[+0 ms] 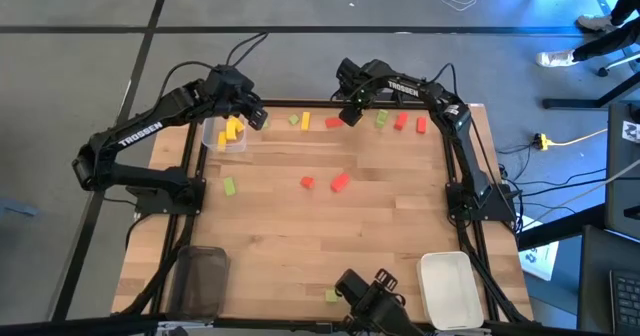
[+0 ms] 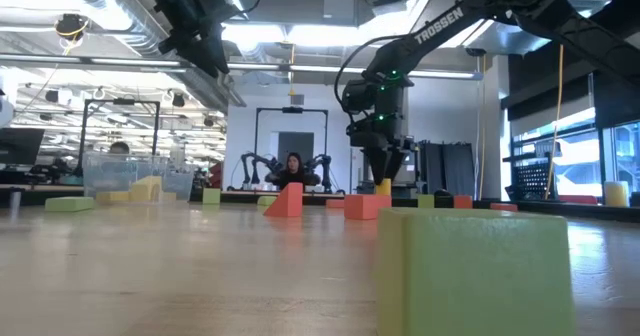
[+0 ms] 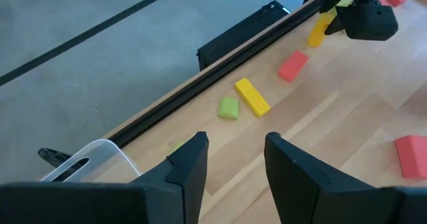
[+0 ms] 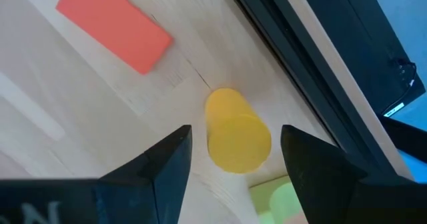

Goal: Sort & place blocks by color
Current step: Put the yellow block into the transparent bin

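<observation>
Small red, yellow and light green blocks lie on the wooden table. A yellow block point(image 4: 237, 137) stands on end near the far edge, beside a red block point(image 4: 113, 24) and a green block point(image 4: 280, 197). My right gripper point(image 4: 235, 144) points down over the yellow block, open, one finger on each side and apart from it. My left gripper point(image 3: 237, 151) hangs open and holds nothing above the table's far left, by the clear tray point(image 1: 213, 136), which holds yellow blocks point(image 1: 233, 130).
More blocks lie along the far edge: green point(image 1: 294, 120), yellow point(image 1: 306, 121) and red point(image 1: 400, 122). At mid-table lie one green block point(image 1: 229, 186) and two red ones point(image 1: 340, 182). A dark tray point(image 1: 200, 281) and a white tray point(image 1: 448, 288) stand at the near edge.
</observation>
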`<state>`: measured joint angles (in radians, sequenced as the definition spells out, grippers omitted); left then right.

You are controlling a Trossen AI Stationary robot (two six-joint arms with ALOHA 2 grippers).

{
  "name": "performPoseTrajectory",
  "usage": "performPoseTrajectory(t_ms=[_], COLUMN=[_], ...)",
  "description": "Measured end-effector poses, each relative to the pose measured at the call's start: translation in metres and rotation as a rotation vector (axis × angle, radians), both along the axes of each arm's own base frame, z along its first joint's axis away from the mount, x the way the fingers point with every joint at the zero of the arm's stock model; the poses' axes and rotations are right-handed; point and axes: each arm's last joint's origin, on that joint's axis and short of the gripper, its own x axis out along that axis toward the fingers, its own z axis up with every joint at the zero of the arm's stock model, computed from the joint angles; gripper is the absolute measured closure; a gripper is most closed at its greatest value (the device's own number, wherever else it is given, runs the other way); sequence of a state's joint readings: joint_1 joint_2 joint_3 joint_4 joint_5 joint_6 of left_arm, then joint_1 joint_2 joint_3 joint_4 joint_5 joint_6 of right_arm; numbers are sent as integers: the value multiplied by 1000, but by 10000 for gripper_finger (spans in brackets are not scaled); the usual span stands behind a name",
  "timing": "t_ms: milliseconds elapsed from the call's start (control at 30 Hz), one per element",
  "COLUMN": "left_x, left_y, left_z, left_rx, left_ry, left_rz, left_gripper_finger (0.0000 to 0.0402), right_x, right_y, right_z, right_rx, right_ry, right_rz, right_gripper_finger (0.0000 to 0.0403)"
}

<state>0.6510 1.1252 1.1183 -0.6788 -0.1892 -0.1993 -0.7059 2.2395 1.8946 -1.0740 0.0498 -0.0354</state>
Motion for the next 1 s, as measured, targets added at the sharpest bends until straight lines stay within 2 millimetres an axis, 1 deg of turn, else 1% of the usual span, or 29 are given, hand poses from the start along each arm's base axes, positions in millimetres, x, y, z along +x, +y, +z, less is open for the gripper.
performPoseTrajectory(t_ms=[200, 333, 400, 633, 867, 1000], left_x=[0, 0, 0, 0, 0, 0], left_y=[0, 0, 0, 0, 0, 0], left_z=[0, 0, 0, 0, 0, 0], left_rx=[0, 0, 0, 0, 0, 0], left_ry=[0, 0, 0, -1, 0, 0], left_rz=[0, 0, 0, 0, 0, 0], left_gripper_finger=[264, 264, 264, 264, 264, 264], right_x=[0, 0, 0, 0, 0, 2], right_y=[0, 0, 0, 0, 0, 2], right_z=[0, 0, 0, 0, 0, 1], right_rx=[-1, -2, -1, -1, 5, 64], right_ry=[2, 3, 3, 2, -4, -60], right_rz=[20, 22, 22, 22, 31, 66], right_gripper_finger=[177, 189, 204, 280, 282, 282])
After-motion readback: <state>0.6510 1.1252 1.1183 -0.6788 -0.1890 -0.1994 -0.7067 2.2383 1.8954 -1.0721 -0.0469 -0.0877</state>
